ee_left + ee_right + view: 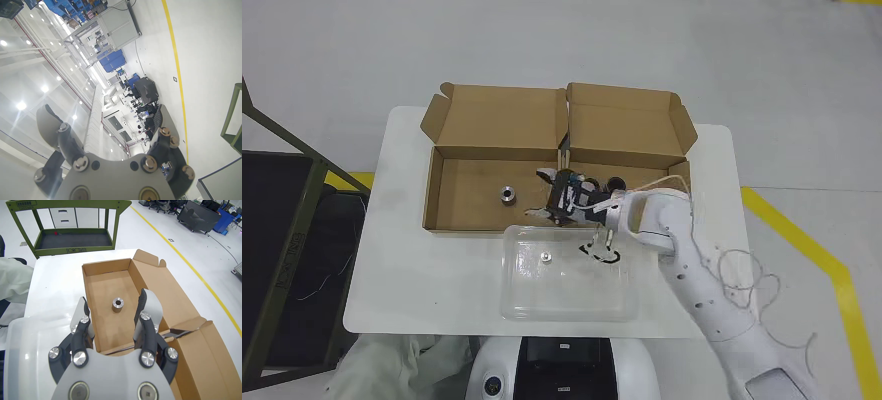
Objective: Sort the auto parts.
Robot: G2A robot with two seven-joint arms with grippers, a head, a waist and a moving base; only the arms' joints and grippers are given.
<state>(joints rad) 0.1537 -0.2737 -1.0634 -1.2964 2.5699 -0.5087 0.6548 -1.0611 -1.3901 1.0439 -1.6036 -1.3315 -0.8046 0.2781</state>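
Right gripper (113, 299) hung with its fingers spread wide and nothing between them, above the end of the left box (467, 195) that adjoins the right box (627, 125). From the wrist, one finger lined up with each long wall of that box. The metal cylinder (117, 304) stood on the cardboard floor farther along the box's length, straight ahead of the gripper and between the lines of its two fingers. From above, that put the cylinder (506, 194) toward the robot's left of the gripper (562, 195), near but apart from it. It stood upright, its long axis vertical and its bore pointing up, touching no wall. The right arm was plainly the nearer one. The left gripper (103, 111), also wide open and empty, pointed roughly level across the room, away from the table (402, 250). Judging by this, the next move called for travel back over the clear tray, leaving the cylinder in the box. A small part (547, 256) lay in the clear tray (517, 300) nearer the robot. A dark part (618, 183) sat in the right box.
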